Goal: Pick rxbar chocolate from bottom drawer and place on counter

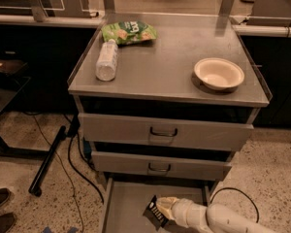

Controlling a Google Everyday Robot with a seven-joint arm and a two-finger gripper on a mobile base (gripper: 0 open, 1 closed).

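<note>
The bottom drawer (128,204) is pulled open at the foot of the grey cabinet. My gripper (164,211) reaches into it from the lower right on a white arm and is at the rxbar chocolate (155,212), a small black wrapper with white lettering, at the drawer's middle. The bar looks tilted up against the gripper. The counter (165,64) is the steel top of the cabinet above.
On the counter lie a clear bottle (106,60) on its side, a green snack bag (128,32) and a cream bowl (218,74). The two upper drawers (162,131) are shut. A black cable and a pole lie on the floor at left.
</note>
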